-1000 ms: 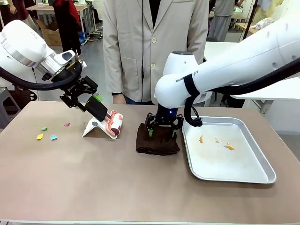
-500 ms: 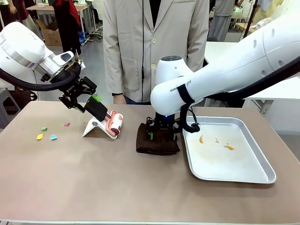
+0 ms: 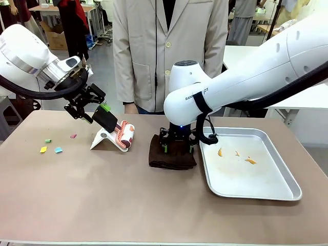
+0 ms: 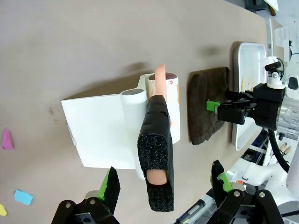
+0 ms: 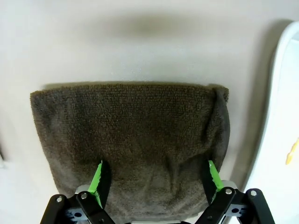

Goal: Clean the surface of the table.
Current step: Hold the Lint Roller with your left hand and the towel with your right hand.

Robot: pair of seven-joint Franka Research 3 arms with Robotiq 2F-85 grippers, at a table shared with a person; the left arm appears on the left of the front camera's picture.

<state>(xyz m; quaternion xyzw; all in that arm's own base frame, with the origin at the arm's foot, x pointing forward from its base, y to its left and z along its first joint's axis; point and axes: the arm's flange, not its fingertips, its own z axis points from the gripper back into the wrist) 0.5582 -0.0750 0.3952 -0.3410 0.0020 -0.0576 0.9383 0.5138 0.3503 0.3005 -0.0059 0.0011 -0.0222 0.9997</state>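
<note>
Gaping wide, both: your left gripper (image 4: 166, 181) straddles the lint roller (image 4: 161, 100) handle, your right gripper (image 5: 155, 175) meets the cloth (image 5: 131, 121) right of it; paper scraps (image 3: 51, 147) left of it litter the table (image 3: 102, 205), seemingly nothing cleaned yet.

The counter (image 3: 102, 195) is a wide rectangular top, smooth matte brownish-taupe with a thin pale front edge, lying level from side to side; a few small coloured scraps (image 3: 51, 149) dot its left end.

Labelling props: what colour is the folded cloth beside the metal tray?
Dark brown cloth, plain, no pattern; clearest in the right wrist view.
</note>
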